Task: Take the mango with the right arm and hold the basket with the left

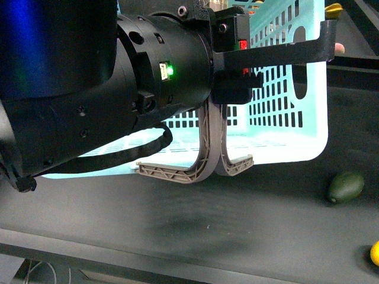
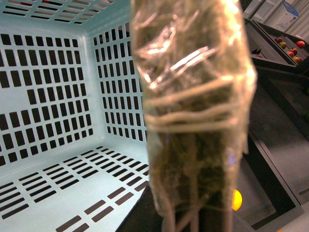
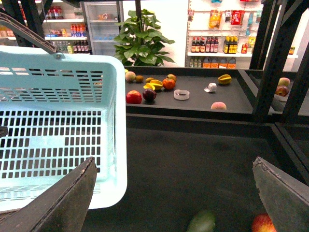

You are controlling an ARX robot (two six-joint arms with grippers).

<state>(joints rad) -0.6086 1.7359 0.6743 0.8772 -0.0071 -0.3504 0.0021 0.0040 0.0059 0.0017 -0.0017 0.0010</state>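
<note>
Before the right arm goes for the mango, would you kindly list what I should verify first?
1. Mango located: ok, on the table at the front view's right edge.
2. Right gripper ready: ok, jaws wide apart, empty.
3. Mango in right wrist view: cannot tell; a reddish-yellow fruit beside the green fruit may be it.
4. Left gripper holding basket: cannot tell; it sits at the rim.
5. Green fruit clear of mango: ok, apart.
</note>
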